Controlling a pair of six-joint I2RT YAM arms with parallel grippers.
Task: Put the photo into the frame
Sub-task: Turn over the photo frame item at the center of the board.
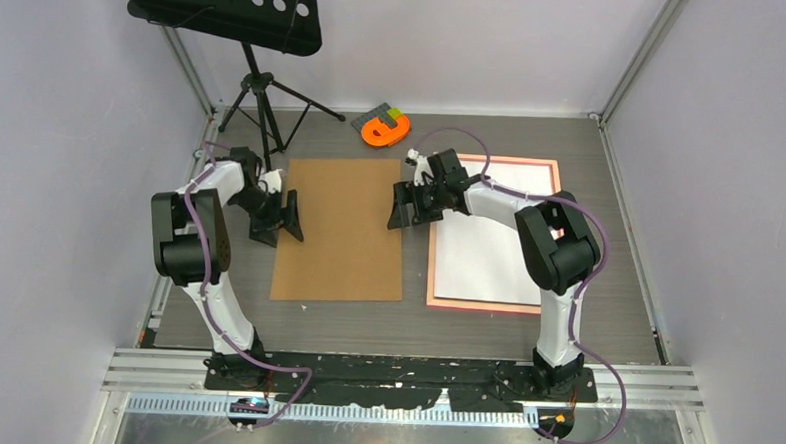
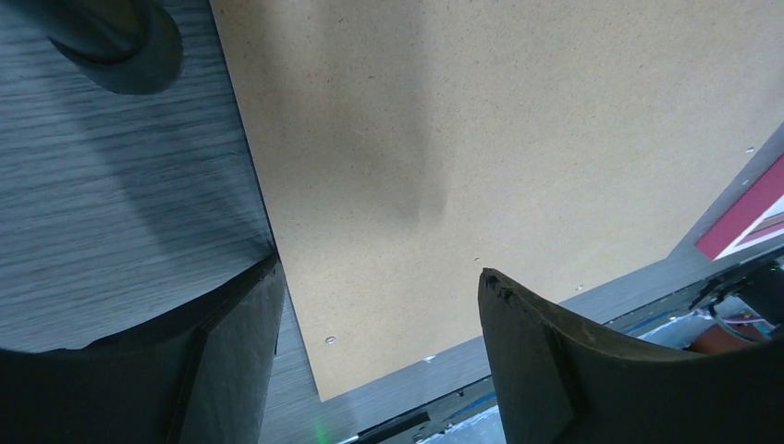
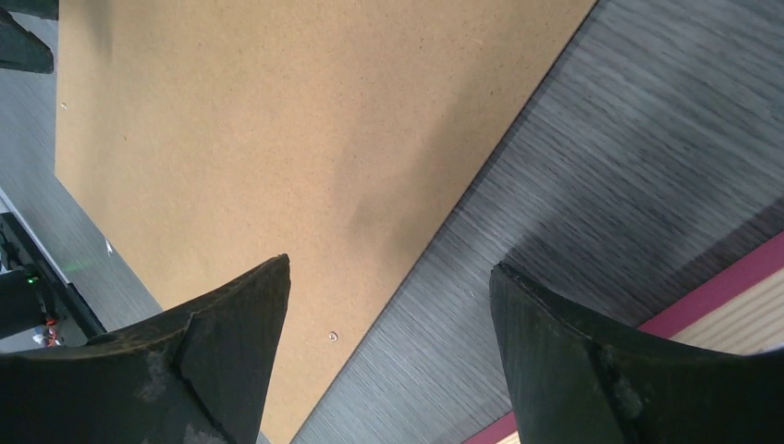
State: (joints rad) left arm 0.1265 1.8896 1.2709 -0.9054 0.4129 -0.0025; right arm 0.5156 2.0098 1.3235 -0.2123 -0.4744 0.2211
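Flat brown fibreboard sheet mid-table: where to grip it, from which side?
The thin brown rectangular board lies flat, so no top pinch. Take its long side edges, low and from outside: left gripper on the left edge, right gripper on the right. Both are open there.

We see a plain brown board lying flat on the grey wood-grain table. At the far edge we note an orange tape-like object; a black music stand stands at the far left corner

Bright, even overhead light; soft grey shadows on the brown board, little blur
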